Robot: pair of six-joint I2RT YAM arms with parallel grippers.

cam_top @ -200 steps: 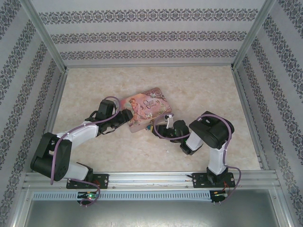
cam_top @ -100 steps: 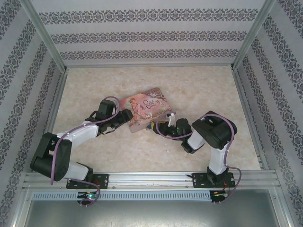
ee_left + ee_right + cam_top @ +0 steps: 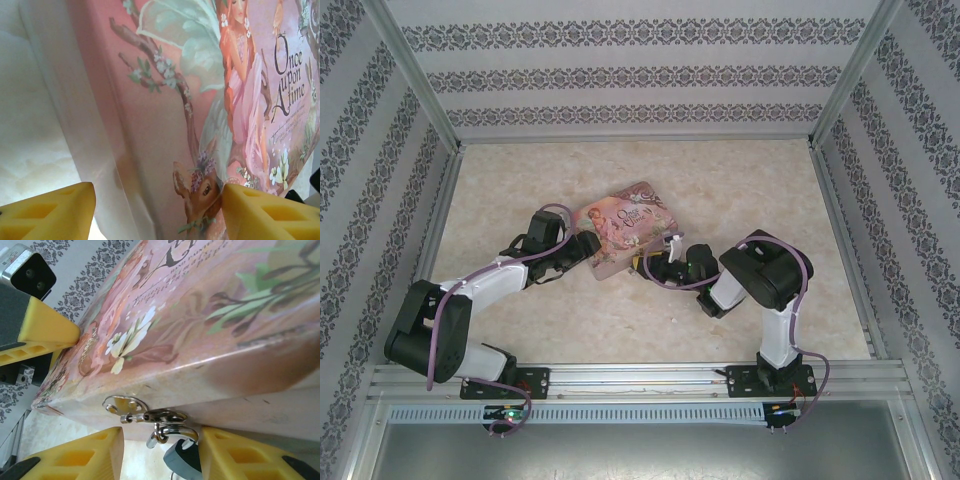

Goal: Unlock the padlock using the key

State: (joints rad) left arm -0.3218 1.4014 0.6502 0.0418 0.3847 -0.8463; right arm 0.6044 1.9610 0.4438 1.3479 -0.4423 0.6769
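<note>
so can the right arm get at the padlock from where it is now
Probably yes. In the right wrist view the padlock hangs from the tin's hasp, right between the open yellow fingers, with nothing between them. The left gripper is at the tin's opposite side.

padlock (image 3: 181, 456) body seemingly cropped, key unseen

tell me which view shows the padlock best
The right wrist view: the padlock hangs from the tin's clasp at the bottom edge, silver shackle looped through, teal body partly cut off. From the top external view it is too small to make out beside the tin. The left wrist view has the tin's lid.
</note>
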